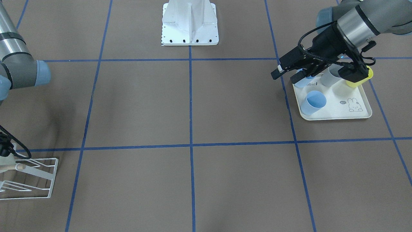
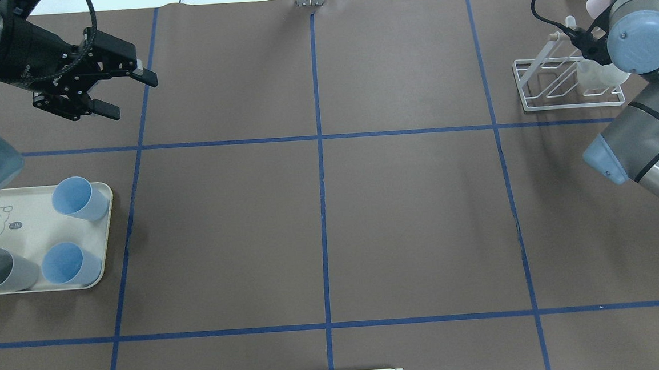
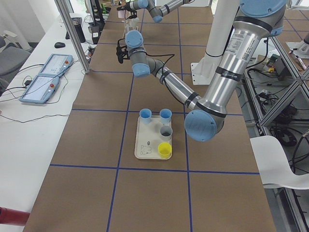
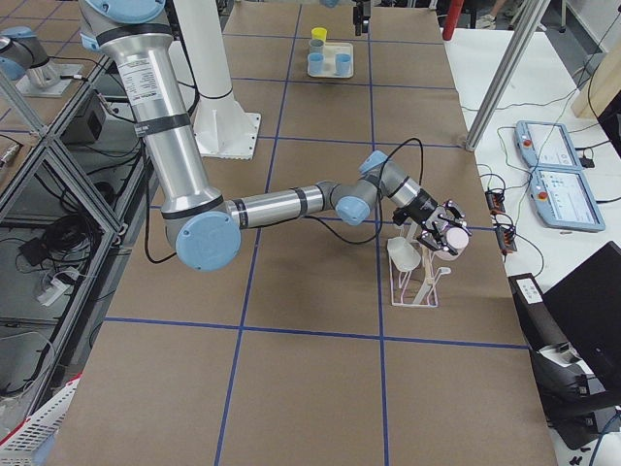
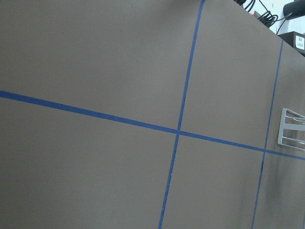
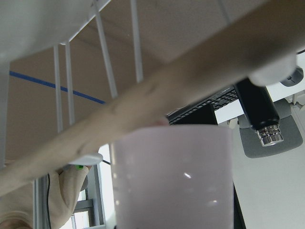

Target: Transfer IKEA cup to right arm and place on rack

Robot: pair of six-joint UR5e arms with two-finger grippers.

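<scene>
**Pink cup at the rack, left gripper empty**

The pale pink plastic cup (image 6: 171,176) is at the far right of the table, by the small white wire rack (image 2: 573,103). In the right wrist view it fills the lower middle, and the rack's pale wooden dowel (image 6: 143,109) crosses right at its rim; I cannot tell whether they touch. The right gripper (image 4: 444,233) is holding the cup. A whitish translucent cup (image 2: 594,74) sits on the rack.

The left gripper (image 2: 132,97) hovers over the far left of the brown table (image 2: 411,214), its fingers spread with nothing between them. Nearer on the left lies a cream rabbit-print tray (image 2: 28,223) holding two light blue cups (image 2: 75,197) (image 2: 68,264), a grey cup (image 2: 0,271) and a yellow cup (image 3: 165,150).
</scene>
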